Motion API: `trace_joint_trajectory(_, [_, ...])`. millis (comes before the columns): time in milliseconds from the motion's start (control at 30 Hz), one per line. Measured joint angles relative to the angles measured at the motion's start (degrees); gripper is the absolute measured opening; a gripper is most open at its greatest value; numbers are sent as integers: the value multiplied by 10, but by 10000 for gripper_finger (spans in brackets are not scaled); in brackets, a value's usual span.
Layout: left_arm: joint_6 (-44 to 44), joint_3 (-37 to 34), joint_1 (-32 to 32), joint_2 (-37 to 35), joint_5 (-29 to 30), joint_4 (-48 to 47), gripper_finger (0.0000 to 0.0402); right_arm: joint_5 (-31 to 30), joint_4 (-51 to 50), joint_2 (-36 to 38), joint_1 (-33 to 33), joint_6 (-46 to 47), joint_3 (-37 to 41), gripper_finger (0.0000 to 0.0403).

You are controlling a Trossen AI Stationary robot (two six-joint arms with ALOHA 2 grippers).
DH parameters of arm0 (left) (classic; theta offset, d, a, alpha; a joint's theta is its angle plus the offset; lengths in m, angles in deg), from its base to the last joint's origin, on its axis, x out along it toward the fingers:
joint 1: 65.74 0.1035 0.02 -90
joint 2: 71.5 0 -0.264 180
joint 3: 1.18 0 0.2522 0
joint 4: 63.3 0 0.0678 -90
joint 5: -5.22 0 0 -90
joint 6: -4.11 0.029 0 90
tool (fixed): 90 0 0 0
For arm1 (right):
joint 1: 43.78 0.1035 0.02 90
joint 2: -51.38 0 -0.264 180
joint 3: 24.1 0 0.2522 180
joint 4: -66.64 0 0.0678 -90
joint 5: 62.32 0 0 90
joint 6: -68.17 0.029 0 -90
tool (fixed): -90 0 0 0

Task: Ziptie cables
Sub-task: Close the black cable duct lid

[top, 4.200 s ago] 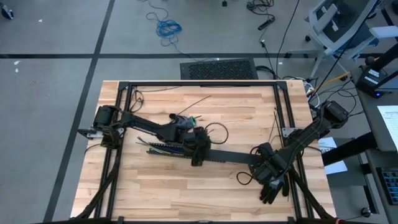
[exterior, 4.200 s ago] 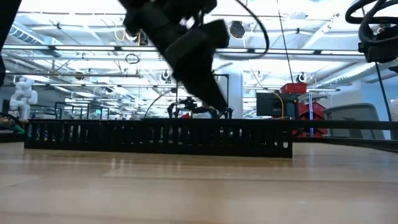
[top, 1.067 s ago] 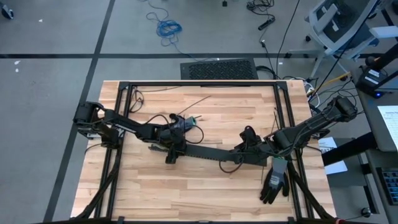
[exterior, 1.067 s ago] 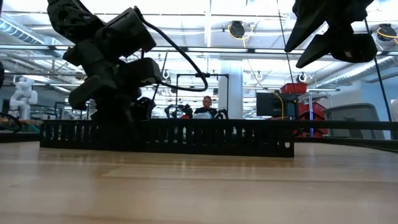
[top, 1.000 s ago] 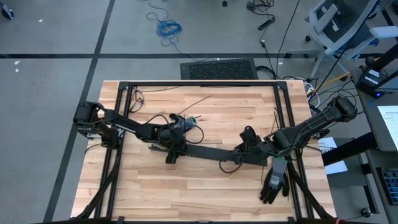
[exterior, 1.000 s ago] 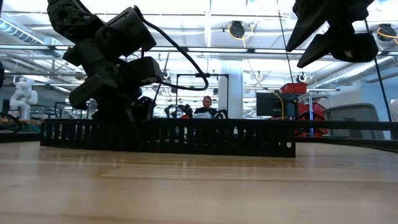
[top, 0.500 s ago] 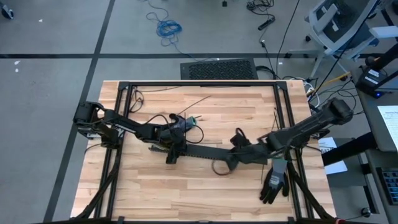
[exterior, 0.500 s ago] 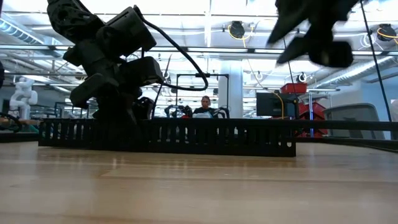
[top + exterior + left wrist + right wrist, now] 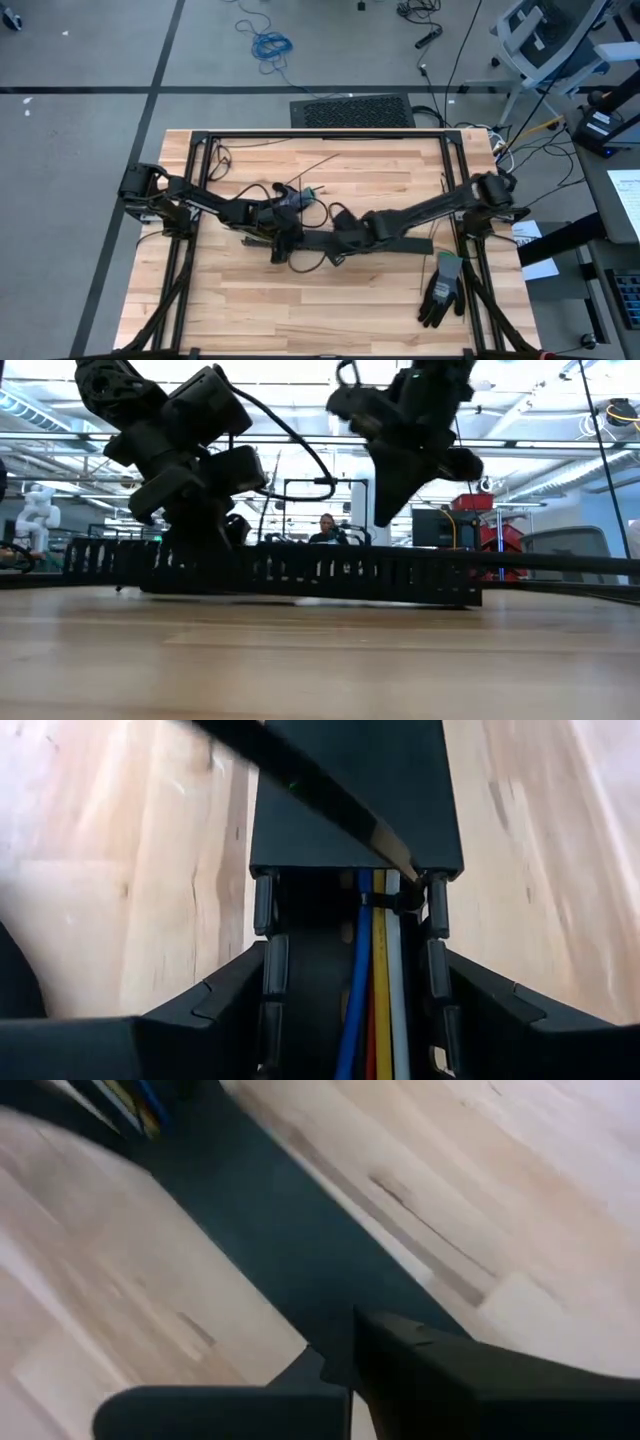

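Seen from overhead: a wooden table (image 9: 330,300) inside a black frame, two dark arms reaching inward from either side and nearly meeting over a long black slotted duct (image 9: 385,245) lying across the middle, running left to right with a slight slant. Left gripper (image 9: 283,240) sitting down at the duct's left end, fingers spread fairly wide and straddling the duct walls, apparently steadying the duct rather than pinching any wire. In the left wrist view, the cables (image 9: 380,990) lying inside the channel, blue, yellow, red and white strands running side by side along the duct's length, passing under the duct's closed cover ahead; a thin dark band crossing them near that cover, possibly a ziptie, too small to confirm. Right gripper (image 9: 345,228) hovering just beside the left one, over the duct's left-middle stretch, fingers closed together and carrying nothing visible. In the low view, both arms hanging above the duct (image 9: 270,575), the right one raised clear of it. Judging the coming move: bundle lying lengthwise under both tools, left gripper nearer and already on it, right gripper needing to come down across the bundle's long axis. A black work glove (image 9: 440,290) lying well apart near the right frame edge.
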Motion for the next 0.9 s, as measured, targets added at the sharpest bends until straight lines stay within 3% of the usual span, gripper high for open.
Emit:
trace_joint_trajectory(100, [-20,0,-5,6,10,22,238,11,-54,-39,-3,-62,-63,0])
trace_joint_trajectory(233, [-31,0,-28,23,50,31,238,40,-63,-52,-10,-97,-79,0])
trace_joint_trajectory(533, [-65,12,-75,69,100,77,238,56,-92,-53,-33,-94,-78,0])
trace_joint_trajectory(900, [-95,16,-74,77,134,92,238,79,-98,-79,-40,-44,-78,0])
